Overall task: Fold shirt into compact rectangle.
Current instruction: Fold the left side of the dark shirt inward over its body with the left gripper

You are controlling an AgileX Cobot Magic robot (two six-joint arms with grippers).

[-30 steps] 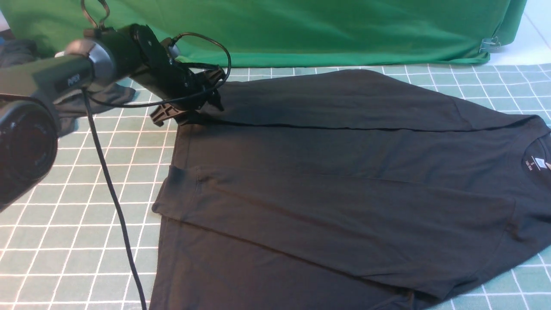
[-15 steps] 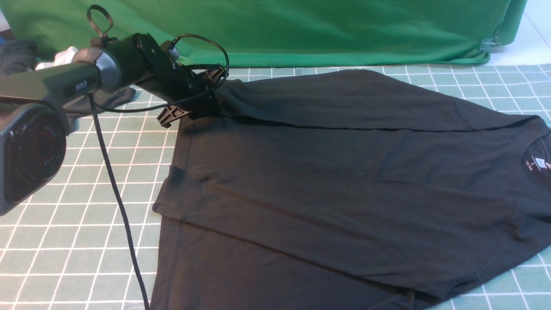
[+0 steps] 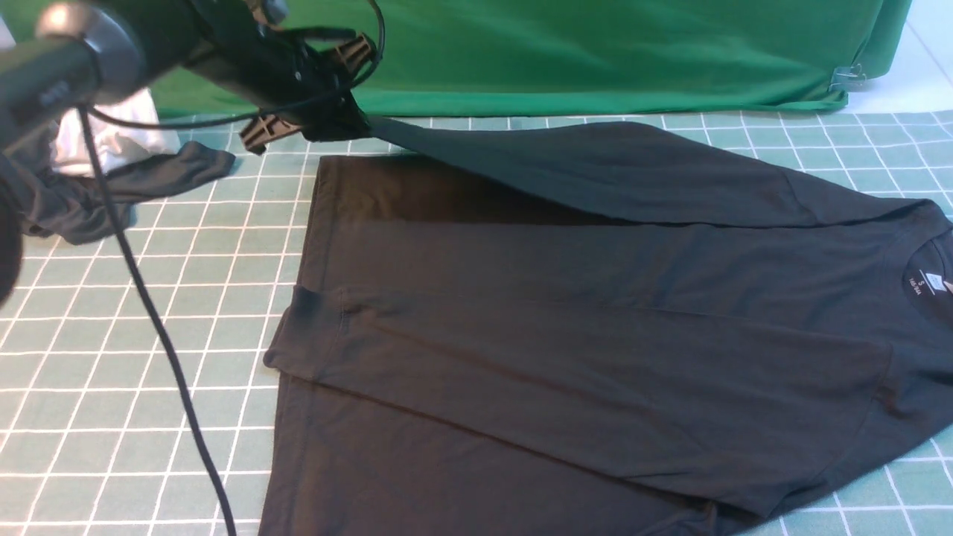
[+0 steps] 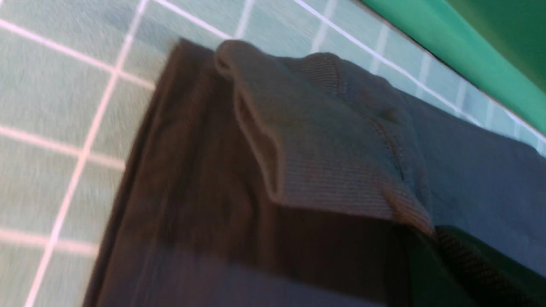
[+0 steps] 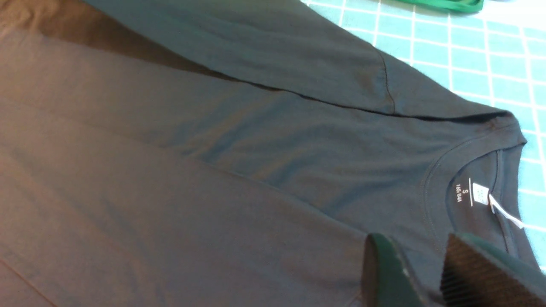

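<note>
looking forward in the front view, the shirt (image 3: 595,350) is seen spread on the checked mat (image 3: 112,387), collar to the right and hem to the left, with the near sleeve laid across the body. the far sleeve (image 3: 595,171) is held up by its cuff in the left gripper (image 3: 327,119), whose jaws are closed on the cloth above the mat. a dark grey garment (image 3: 149,175) and a white cloth (image 3: 112,141) lie apart at the left.

in the left wrist view, the ribbed cuff (image 4: 332,170) is seen pinched beside one finger (image 4: 469,264), above the hem corner.

in the right wrist view, the right gripper (image 5: 426,277) is seen with jaws apart and nothing between them, hovering over the chest near the neck label (image 5: 480,194).

the sleeve fold is judged to be in hand. it is best done by carrying the cuff low and level across the body, so that the sleeve is laid straight and no slack is bunched at the shoulder.
</note>
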